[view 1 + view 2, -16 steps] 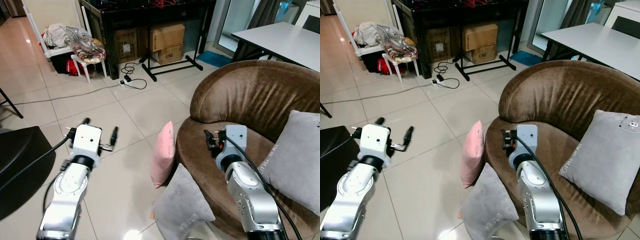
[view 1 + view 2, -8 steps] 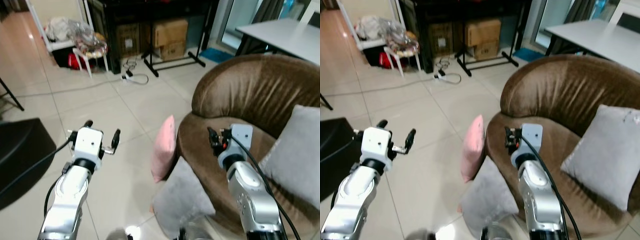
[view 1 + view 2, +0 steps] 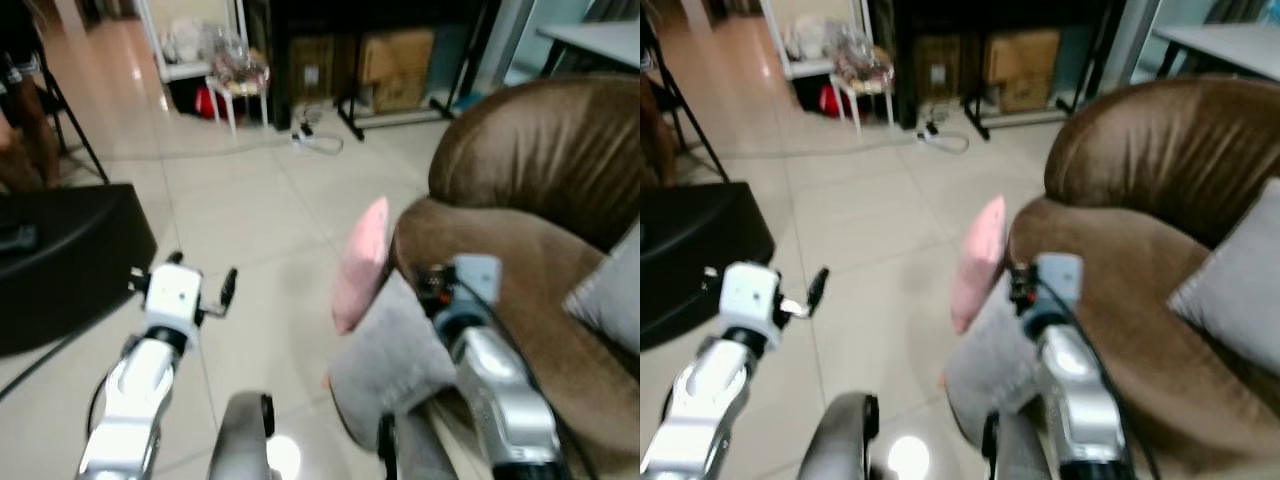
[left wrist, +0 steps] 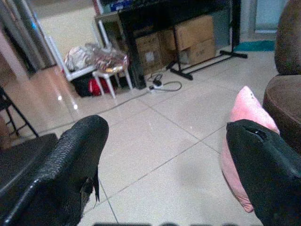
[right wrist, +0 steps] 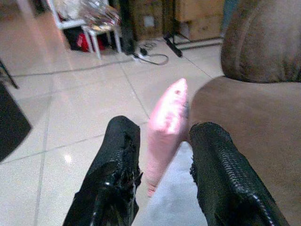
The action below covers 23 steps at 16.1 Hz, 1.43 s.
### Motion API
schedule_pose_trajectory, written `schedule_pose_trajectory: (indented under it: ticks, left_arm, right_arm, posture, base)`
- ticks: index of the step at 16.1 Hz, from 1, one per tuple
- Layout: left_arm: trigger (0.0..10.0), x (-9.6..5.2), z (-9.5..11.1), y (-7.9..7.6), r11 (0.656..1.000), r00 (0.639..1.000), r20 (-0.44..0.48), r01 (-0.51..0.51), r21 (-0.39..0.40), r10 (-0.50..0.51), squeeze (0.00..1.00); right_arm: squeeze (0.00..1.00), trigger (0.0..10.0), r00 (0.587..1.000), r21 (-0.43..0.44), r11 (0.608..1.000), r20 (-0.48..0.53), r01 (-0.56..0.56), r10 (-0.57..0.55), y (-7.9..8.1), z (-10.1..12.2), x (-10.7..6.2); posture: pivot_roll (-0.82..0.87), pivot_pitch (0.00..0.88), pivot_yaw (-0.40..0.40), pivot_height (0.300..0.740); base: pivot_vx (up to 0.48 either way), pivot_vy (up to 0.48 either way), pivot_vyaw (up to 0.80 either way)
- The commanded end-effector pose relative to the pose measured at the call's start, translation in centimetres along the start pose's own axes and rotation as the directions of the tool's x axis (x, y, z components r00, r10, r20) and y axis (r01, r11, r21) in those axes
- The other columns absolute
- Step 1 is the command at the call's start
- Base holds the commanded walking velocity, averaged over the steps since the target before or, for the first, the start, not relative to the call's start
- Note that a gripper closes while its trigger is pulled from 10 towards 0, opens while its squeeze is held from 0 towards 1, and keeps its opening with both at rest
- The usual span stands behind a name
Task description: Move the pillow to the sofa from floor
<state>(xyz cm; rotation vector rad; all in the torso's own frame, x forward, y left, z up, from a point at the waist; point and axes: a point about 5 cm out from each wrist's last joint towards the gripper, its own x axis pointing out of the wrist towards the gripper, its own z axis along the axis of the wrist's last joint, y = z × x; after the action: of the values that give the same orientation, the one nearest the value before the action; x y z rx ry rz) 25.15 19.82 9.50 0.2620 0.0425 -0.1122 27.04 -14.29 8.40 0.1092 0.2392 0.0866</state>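
Observation:
A pink pillow [image 3: 362, 262] stands on edge on the tiled floor, leaning against the front of the brown sofa [image 3: 520, 190]. A grey pillow [image 3: 390, 360] leans on the sofa just before it. My left gripper [image 3: 203, 275] is held open over bare tiles, well left of both pillows. In its wrist view the left gripper [image 4: 167, 127] has the pink pillow [image 4: 242, 141] beside one finger, further off. My right gripper [image 3: 430, 283] hovers at the sofa's front edge above the grey pillow, open, and the right wrist view has the pink pillow [image 5: 167, 127] beyond its fingers [image 5: 117, 160].
A large black piece of furniture stands on the floor at the left. Another grey pillow [image 3: 610, 295] rests on the sofa seat. Cardboard boxes [image 3: 395, 65], a white stool [image 3: 235, 85] and a cable [image 3: 315, 140] sit at the back. A person [image 3: 15, 90] is far left.
The whole view has blurred and shifted: the camera has swung left and tipped down, with my own legs now in view. Both arms have come down; the pillows have not moved.

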Motion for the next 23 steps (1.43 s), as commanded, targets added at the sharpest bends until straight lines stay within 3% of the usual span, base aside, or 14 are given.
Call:
schedule_pose_trajectory:
  ticks: [1,9,11,19,23]
  left_arm:
    - [10.0,0.45,1.00,-0.11,1.000,0.999,0.045,0.013,0.003,-0.013,0.25]
    - [10.0,0.25,1.16,-0.21,0.999,0.998,0.061,0.032,-0.013,-0.031,0.27]
    - [10.0,0.20,1.16,-0.22,0.999,0.997,0.063,0.034,-0.013,-0.034,0.27]
    - [10.0,0.15,1.21,-0.17,0.999,0.997,0.071,0.031,-0.018,-0.029,0.25]
    - [10.0,0.24,1.14,-0.25,0.999,0.997,0.061,0.044,-0.011,-0.043,0.24]
  right_arm:
    - [0.00,10.0,0.999,-0.011,1.000,0.030,0.014,-0.013,-0.45,0.76,0.09]
    - [0.00,10.0,0.999,-0.058,0.998,0.038,0.003,-0.001,-0.29,0.85,0.09]
    - [0.00,10.0,0.999,-0.058,0.998,0.037,0.003,-0.001,-0.25,0.81,0.09]
    - [0.00,10.0,0.999,-0.043,0.999,0.032,-0.003,0.005,-0.11,0.64,0.07]
    - [0.00,10.0,1.000,-0.037,0.999,0.021,0.000,0.000,-0.30,0.43,0.16]
  posture:
    - [-0.01,0.000,-0.028,0.591]
    - [-0.01,0.000,-0.027,0.591]
    - [-0.01,0.000,-0.026,0.591]
    - [-0.01,0.000,-0.025,0.591]
    - [-0.01,0.000,-0.024,0.561]
  base:
    - [0.000,0.000,0.00]
    - [0.229,0.000,0.10]
    - [0.334,0.000,0.80]
    - [0.293,0.000,0.00]
    - [0.000,0.000,0.00]
